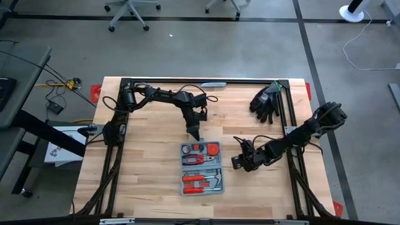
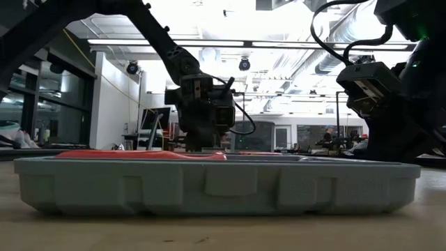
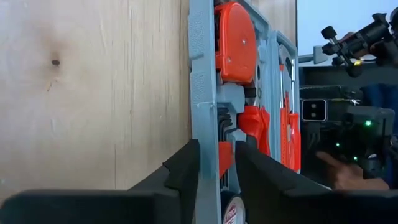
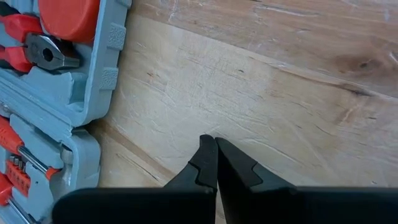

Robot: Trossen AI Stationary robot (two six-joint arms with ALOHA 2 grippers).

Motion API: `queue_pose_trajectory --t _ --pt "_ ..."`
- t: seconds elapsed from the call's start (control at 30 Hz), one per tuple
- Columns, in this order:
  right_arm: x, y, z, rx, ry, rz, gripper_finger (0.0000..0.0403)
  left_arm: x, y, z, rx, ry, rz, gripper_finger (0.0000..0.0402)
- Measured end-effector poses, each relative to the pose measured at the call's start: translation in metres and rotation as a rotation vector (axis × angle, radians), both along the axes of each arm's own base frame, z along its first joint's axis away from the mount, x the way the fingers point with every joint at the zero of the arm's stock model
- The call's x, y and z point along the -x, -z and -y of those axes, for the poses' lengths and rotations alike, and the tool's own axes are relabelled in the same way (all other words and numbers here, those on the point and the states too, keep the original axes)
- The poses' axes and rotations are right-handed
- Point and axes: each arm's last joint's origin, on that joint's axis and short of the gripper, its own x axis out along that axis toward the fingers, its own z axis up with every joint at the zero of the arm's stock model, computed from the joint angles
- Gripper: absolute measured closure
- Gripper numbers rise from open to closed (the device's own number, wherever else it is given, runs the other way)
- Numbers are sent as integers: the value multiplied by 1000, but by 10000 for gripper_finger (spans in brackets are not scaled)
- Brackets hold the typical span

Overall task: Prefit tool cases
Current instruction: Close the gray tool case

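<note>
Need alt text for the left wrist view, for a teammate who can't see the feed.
The left tool straddles the rim of the open grey-blue tool case, one finger on each side of the wall. Red-handled tools lie in its slots, the wooden table lies beside it, and a person's hand and some equipment show beyond.
</note>
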Motion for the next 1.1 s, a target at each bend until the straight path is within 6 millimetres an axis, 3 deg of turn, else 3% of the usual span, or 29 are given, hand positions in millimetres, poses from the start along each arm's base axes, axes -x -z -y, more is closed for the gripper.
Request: queue_pose_trajectory --t 0.33,0.57,1.1 --pt "0 0 0 0 0 0 402 -1 1 5 -32 16 -6 397" --pt "0 0 0 1 -1 -1 402 2 -6 10 -134 54 -28 401" --pt "0 0 0 14 -3 -1 402 5 -18 2 -94 19 -2 401"
